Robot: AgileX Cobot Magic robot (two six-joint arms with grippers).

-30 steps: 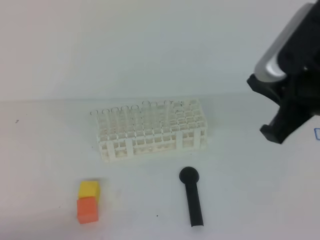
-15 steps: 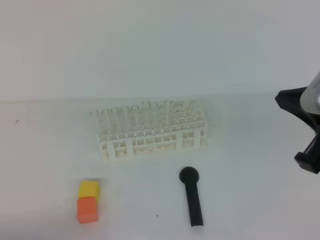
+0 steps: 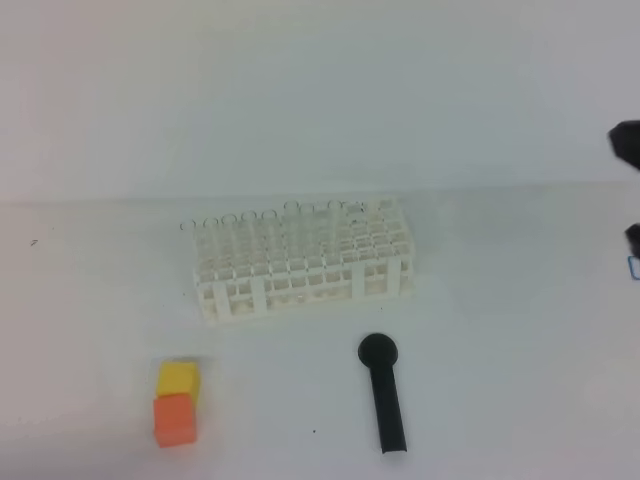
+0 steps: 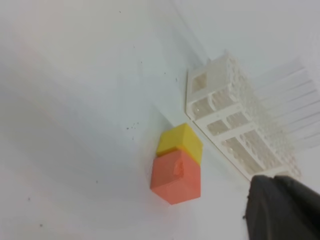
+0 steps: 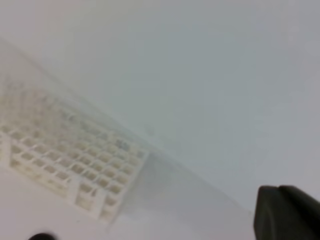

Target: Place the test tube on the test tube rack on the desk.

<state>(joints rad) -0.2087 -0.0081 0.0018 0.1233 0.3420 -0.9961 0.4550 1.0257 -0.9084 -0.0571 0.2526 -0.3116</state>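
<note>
Standing mid-frame on the white bench [image 3: 100,300], the test tube rack [image 3: 300,262] holds clear tubes [image 3: 232,228] upright along its back rows. No readable writing. Black tool [image 3: 383,393] lies below it; yellow block [image 3: 179,379] touches orange block [image 3: 174,419], lower left. Right claw [image 3: 628,190] at right edge, left claw [image 4: 282,207] partly seen; can't tell if apart or together.

Exterior high view: looks down from front, far off, over plain white table [image 3: 520,400]. Left wrist view: low, close, tilted, faces side-by-side yellow and orange blocks [image 4: 177,162] and white plastic lattice rack [image 4: 235,125]. Right wrist view: higher, blurred, faces same rack [image 5: 70,160] from other end. All three share rack [image 3: 300,260].
</note>
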